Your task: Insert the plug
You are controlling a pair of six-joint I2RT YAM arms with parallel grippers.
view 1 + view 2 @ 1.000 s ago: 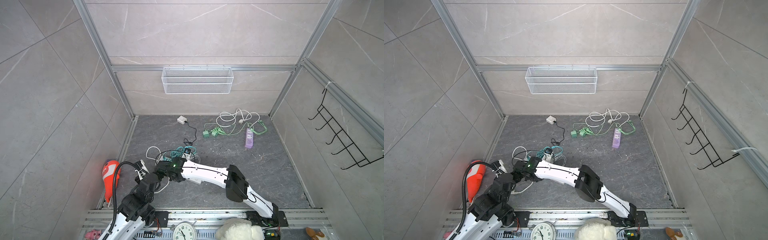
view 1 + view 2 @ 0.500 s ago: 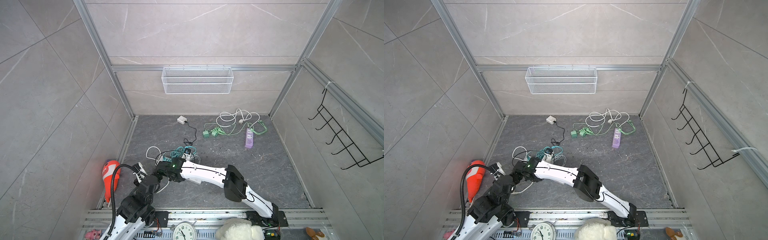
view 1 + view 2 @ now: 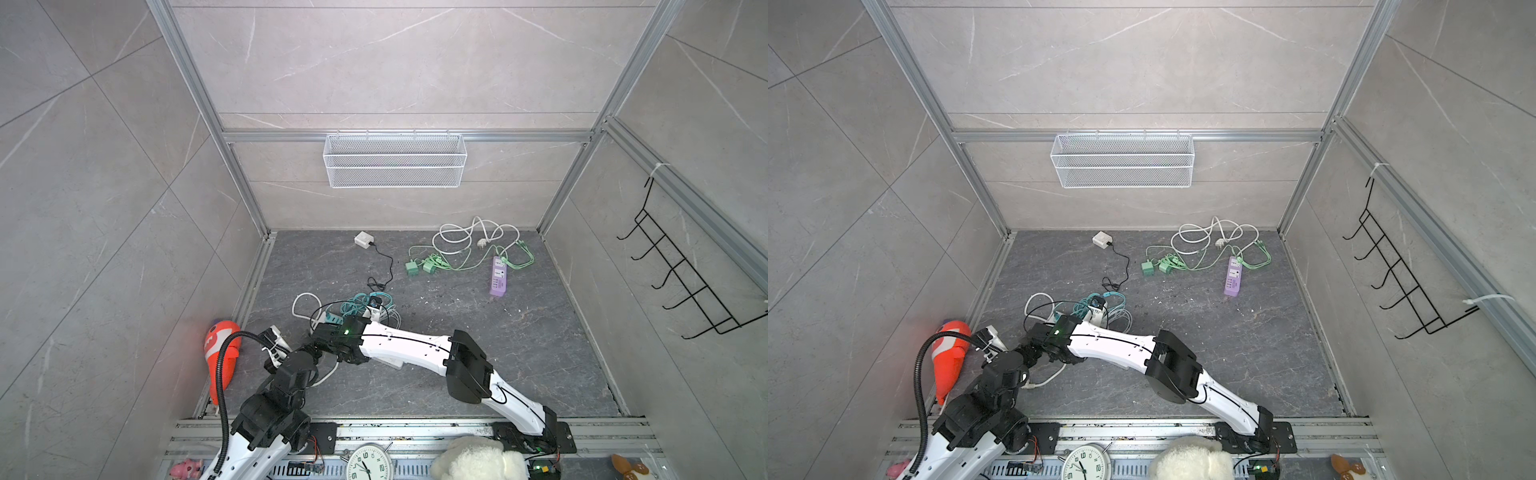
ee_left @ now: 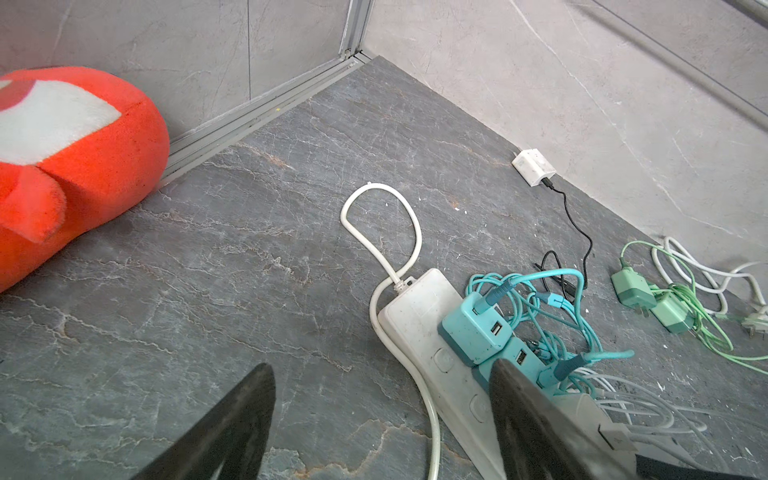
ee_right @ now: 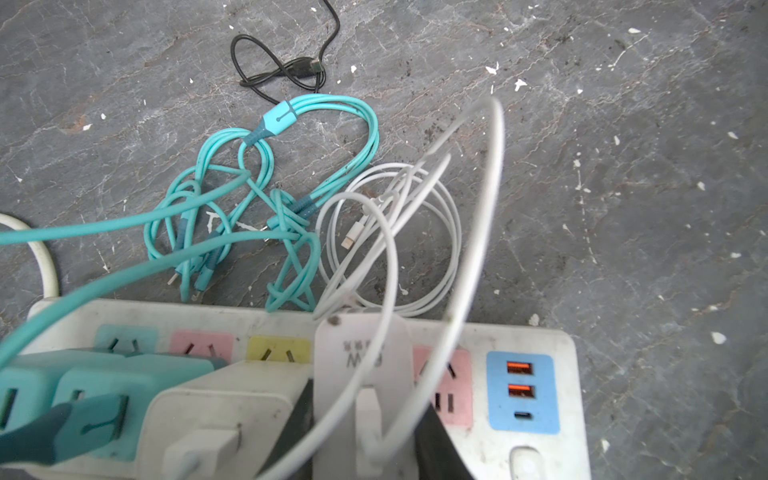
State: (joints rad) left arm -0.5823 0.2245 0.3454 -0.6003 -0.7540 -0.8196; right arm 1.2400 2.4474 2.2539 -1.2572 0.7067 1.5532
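While our right pincer (image 5: 368,424) is clamped on the white charger plug (image 5: 361,345), which stands on the power strip (image 5: 565,345) just beside the yellow socket (image 5: 278,350), our left pincer (image 4: 382,370) hangs open near the strip. Seating seems underway; next we should press straight down.
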